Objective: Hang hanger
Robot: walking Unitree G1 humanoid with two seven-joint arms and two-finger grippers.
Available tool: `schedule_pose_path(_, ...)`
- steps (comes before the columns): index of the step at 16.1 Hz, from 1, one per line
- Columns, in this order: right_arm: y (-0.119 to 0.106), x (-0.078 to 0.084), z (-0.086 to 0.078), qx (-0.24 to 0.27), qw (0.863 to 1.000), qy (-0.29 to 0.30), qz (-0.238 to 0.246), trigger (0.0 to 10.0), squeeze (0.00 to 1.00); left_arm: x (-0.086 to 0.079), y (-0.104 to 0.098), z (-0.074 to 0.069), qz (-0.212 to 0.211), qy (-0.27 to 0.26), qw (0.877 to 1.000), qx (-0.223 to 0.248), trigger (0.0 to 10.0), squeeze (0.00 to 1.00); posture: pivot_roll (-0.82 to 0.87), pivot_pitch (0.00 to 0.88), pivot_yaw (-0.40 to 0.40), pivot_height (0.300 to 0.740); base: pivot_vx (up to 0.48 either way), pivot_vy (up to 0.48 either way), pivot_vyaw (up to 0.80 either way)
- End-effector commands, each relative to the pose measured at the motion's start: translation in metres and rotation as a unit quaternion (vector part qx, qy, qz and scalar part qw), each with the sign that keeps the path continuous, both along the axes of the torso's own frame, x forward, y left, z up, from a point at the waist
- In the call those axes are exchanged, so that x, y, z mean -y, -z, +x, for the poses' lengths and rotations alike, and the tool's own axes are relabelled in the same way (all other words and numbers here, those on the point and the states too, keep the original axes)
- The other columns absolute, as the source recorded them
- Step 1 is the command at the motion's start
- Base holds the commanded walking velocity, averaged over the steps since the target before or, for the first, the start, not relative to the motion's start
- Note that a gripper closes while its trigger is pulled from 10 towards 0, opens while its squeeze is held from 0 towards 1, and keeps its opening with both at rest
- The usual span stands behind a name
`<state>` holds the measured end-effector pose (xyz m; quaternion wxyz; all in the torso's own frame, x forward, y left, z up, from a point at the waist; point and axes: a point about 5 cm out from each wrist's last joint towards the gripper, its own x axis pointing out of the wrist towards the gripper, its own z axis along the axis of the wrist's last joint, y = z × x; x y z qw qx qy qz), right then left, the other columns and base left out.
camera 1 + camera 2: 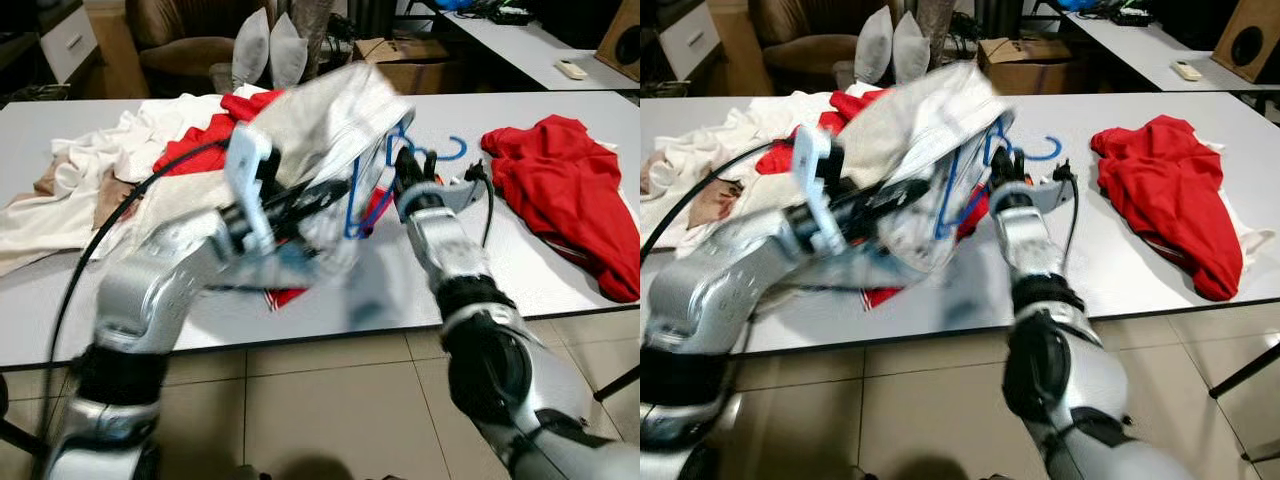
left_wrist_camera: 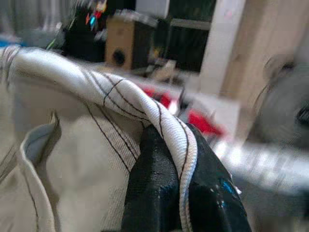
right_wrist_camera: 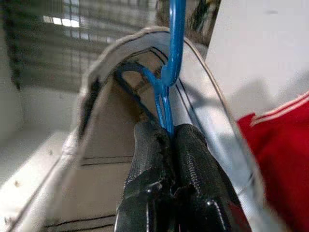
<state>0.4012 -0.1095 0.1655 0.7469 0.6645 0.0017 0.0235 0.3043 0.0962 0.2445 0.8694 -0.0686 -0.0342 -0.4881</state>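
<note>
A blue plastic hanger (image 1: 372, 190) is held up over the white table (image 1: 400, 290), its hook (image 1: 447, 152) pointing right. My right gripper (image 3: 166, 133) is shut on the hanger's thin blue bar just below the neck. A white striped shirt (image 1: 330, 130) is draped over the hanger. My left gripper (image 2: 178, 150) is shut on a folded edge of that shirt (image 2: 87, 140), left of the hanger. The shirt hides most of the hanger's shoulders.
A pile of white and red clothes (image 1: 150, 150) lies on the table's left half. A red garment (image 1: 570, 190) lies at the right. A second table (image 1: 530, 45), cardboard boxes (image 1: 410, 60) and a brown armchair (image 1: 185, 45) stand behind. Tiled floor (image 1: 320, 410) is in front.
</note>
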Motion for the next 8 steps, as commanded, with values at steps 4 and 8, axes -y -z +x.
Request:
schedule_pose_path(4, 0.005, -0.010, -0.001, -0.059, 0.997, 0.044, -0.038, 10.0, 0.00, 0.026, -0.045, 0.002, -0.091, 0.043, 0.995, 0.014, 0.0, 0.00, -0.02, 0.013, 0.002, 0.740, 0.000, 0.000, 0.00)
schedule_pose_path(8, 0.038, -0.022, -0.013, -0.159, 0.974, 0.009, -0.164, 10.0, 0.00, 0.037, -0.076, 0.013, -0.176, 0.017, 0.984, 0.008, 0.0, 0.00, -0.03, 0.006, 0.014, 0.740, 0.000, 0.000, 0.00)
